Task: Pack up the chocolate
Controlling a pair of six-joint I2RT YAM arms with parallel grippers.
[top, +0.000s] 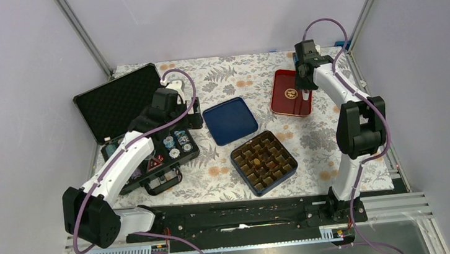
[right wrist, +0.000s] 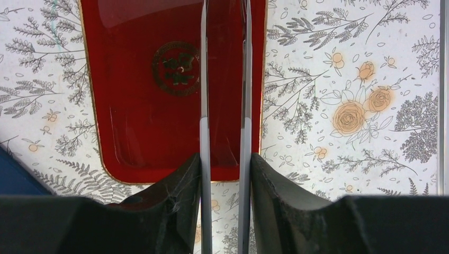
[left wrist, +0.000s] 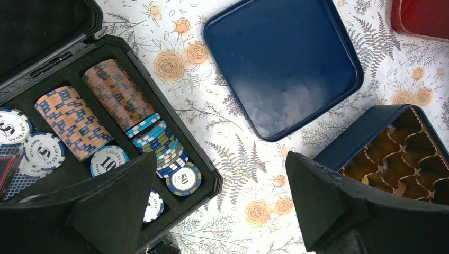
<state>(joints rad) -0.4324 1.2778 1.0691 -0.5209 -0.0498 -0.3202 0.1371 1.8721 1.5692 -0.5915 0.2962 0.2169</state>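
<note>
We note the left gripper (left wrist: 219, 159) with jaws spread wide, holding nothing; it hangs over the strip of floral cloth (left wrist: 212, 116) between the case (left wrist: 177, 124) and the box (left wrist: 353, 138). The case is black, hard-shelled and foam-lined; its chips (left wrist: 117, 94) lie in ribbed, striped rolls. The lid (left wrist: 283, 69) is a smooth blue square with rounded corners, flat on the cloth, apart from both case and box. The box has blue walls; its grid (top: 263, 159) is a brown insert of wavy-walled cells.

The right gripper (right wrist: 225, 159) pinches the tongs (right wrist: 245, 137) (two thin straight blades, parallel, a gap between them) above the tray (right wrist: 132, 132); the tray is glossy red, gold-rimmed, with a gold emblem. Open cloth runs right of the tray to the rail (right wrist: 442, 106).

We cannot pick out the chocolate for sure; one golden speck (top: 255, 160) sits in a cell; the other cells are too dark to tell.
</note>
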